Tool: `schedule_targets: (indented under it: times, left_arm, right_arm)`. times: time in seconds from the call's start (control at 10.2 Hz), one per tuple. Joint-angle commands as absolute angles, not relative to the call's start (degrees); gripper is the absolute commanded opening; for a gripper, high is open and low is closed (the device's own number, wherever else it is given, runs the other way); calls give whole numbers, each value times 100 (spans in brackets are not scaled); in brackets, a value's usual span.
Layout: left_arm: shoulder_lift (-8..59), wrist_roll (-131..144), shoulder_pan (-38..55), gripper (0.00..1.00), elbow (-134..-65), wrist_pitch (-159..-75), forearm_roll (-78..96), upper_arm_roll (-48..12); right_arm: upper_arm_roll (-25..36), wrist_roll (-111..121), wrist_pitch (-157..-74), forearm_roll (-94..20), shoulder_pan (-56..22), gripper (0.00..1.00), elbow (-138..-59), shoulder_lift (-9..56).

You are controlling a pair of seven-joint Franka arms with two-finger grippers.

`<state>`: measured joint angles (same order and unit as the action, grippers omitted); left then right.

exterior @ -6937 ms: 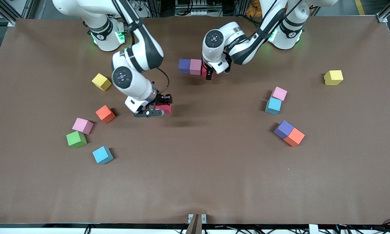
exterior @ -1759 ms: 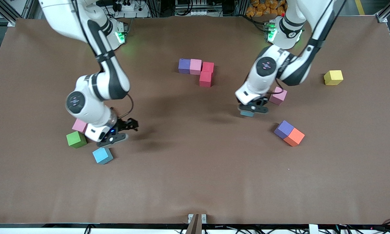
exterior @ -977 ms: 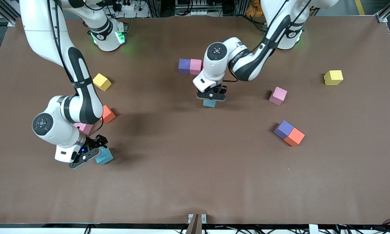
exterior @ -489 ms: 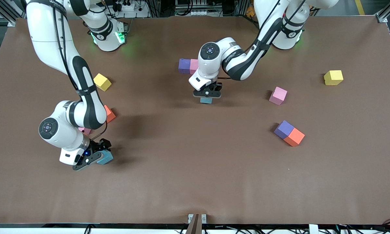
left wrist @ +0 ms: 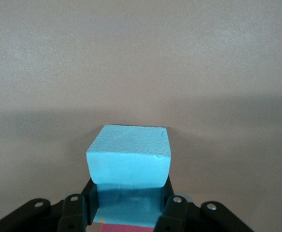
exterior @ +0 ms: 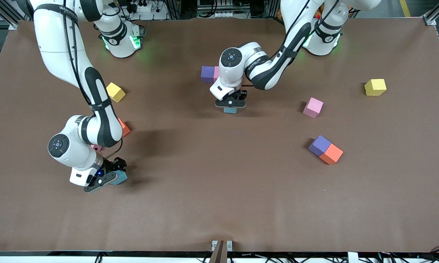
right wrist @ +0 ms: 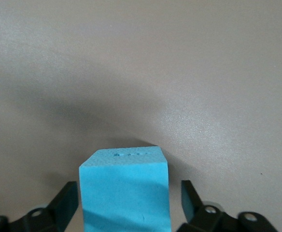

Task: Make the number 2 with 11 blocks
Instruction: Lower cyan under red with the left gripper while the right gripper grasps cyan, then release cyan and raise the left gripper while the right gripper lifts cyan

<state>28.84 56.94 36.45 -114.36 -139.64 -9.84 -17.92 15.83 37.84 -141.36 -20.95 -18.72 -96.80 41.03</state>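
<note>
On the matte brown desk [exterior: 219, 190], left gripper [exterior: 231, 106] jaws clamp a square-edged foam light blue cube [left wrist: 130, 157]; right gripper [exterior: 108, 176] jaws open, straddling another light blue cube [right wrist: 124, 191]

- Brown bench [exterior: 219, 190], matte cover, faint creases along the edge nearest the front camera.
- Yellow cube [exterior: 375, 87] resting on the bench, toward the left arm's end, standing alone.
- Second yellow cube [exterior: 115, 92] on the bench, toward the right arm's end, turned at an angle to the bench edges.
- Small metal bracket [exterior: 221, 246] fixed at the bench edge nearest the front camera, midway along it.
- Aluminium frame corner [exterior: 432, 19] at the bench corner at the left arm's end.
- Cables and a power strip [exterior: 143, 6] just off the bench edge where the bases stand.
</note>
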Motion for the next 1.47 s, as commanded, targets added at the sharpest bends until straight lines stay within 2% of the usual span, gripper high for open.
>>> schedule_targets:
  times: [0.0, 0.1, 0.2, 0.29, 0.59, 1.17, 1.27, 1.37]
  left_arm:
    - [2900, 5643, 3718, 48, -11373, -13869, -984, -1740]
    - [2892, 5634, 3726, 49, -11382, -13860, -984, -1740]
    - [2883, 5634, 3727, 50, -11382, -13799, -984, -1749]
    - [2865, 5625, 3727, 51, -11382, -13755, -993, -1758]
    - [2848, 5608, 3744, 51, -11417, -13746, -993, -1775]
    - [2813, 5625, 3753, 51, -11470, -13746, -993, -1881]
    - [2813, 5616, 3753, 58, -11505, -13746, -993, -1881]
    - [2813, 5625, 3753, 72, -11531, -13746, -993, -1881]
  right_arm:
    - [1521, 3867, -14124, -2180, -1819, 35, -9519, 4192]
    - [1521, 3841, -14107, -2180, -1837, 24, -9492, 4192]
    - [1521, 3832, -14037, -2180, -1837, 20, -9396, 4184]
    - [1521, 3832, -13984, -2171, -1863, 19, -9343, 4157]
    - [1529, 3814, -13020, -2171, -1960, 19, -8905, 4087]
    - [1538, 3228, -11840, -2092, -2302, 21, -8912, 3472]
    - [1538, 3130, -11778, -2083, -2372, 21, -8930, 3411]
    - [1547, 3077, -11656, -2083, -2408, 21, -8930, 3367]
